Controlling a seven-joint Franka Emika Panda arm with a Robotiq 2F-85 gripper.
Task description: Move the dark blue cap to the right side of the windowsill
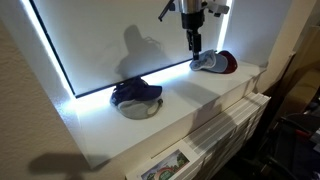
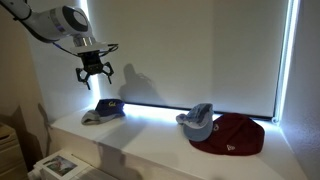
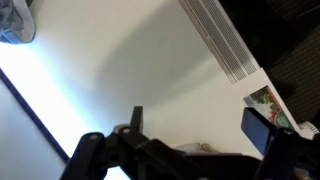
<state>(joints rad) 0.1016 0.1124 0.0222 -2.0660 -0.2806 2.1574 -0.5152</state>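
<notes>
The dark blue cap (image 1: 135, 93) lies on a grey cap on the white windowsill (image 1: 190, 105). It shows at the sill's left in an exterior view (image 2: 104, 109). My gripper (image 2: 93, 79) is open and empty. It hangs in the air well above the sill, to the side of the dark blue cap and not touching it. In an exterior view the gripper (image 1: 196, 52) stands high in front of the far caps. In the wrist view the two fingers of the gripper (image 3: 200, 130) are spread over the bare sill (image 3: 150, 70). I cannot make out the dark blue cap there.
A grey-blue cap (image 2: 198, 120) and a maroon cap (image 2: 232, 135) lie together further along the sill; both also show in an exterior view (image 1: 212, 63). The drawn blind (image 2: 190, 50) stands behind. A radiator grille (image 3: 222, 42) and printed papers (image 1: 165, 168) lie below the sill's front edge.
</notes>
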